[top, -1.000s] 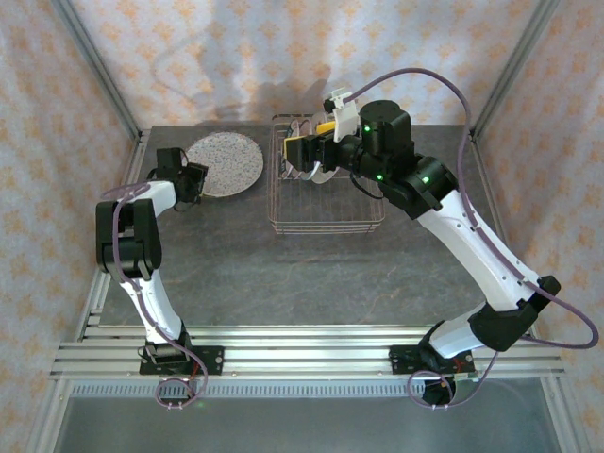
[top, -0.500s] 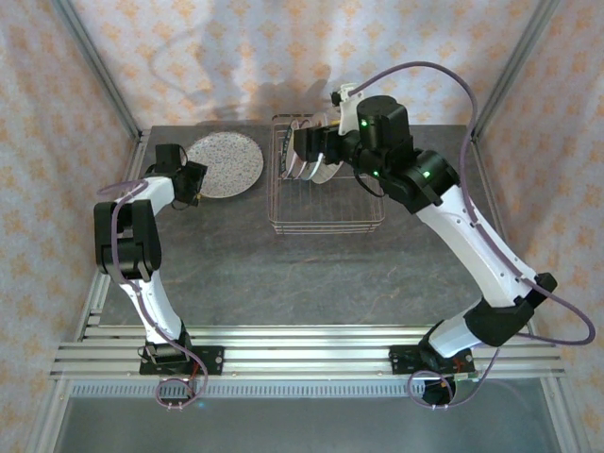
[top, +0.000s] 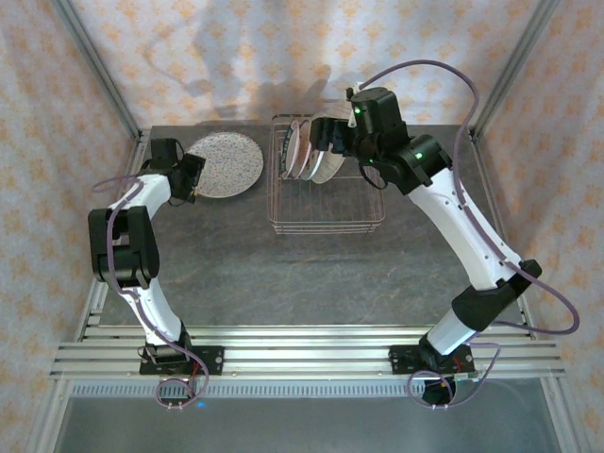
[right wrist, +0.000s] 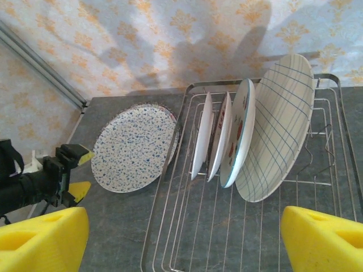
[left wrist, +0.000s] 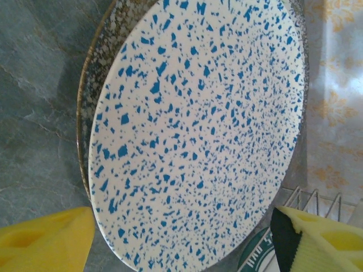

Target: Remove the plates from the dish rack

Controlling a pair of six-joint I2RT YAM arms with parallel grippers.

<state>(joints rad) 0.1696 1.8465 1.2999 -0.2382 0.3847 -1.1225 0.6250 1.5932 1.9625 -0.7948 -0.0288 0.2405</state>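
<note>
speckled plate (left wrist: 198, 130): smooth glossy glaze, ceramic-looking. dish rack (right wrist: 161, 187): thin shiny metal wire. 4 plates (right wrist: 278, 130) in it: same shiny glaze. table (right wrist: 113, 226): matt grey, stone-look surf. w/ faint veining.

Pretty bright and even in here, soft shadows smeared across the back curtain (top: 236, 57), wrist views blurry along the bottom.

Your left wrist view crops the speckled plate (left wrist: 198, 130) at top; overhead, the right arm (top: 455, 215) covers one corner of the rack (top: 326, 206).
</note>
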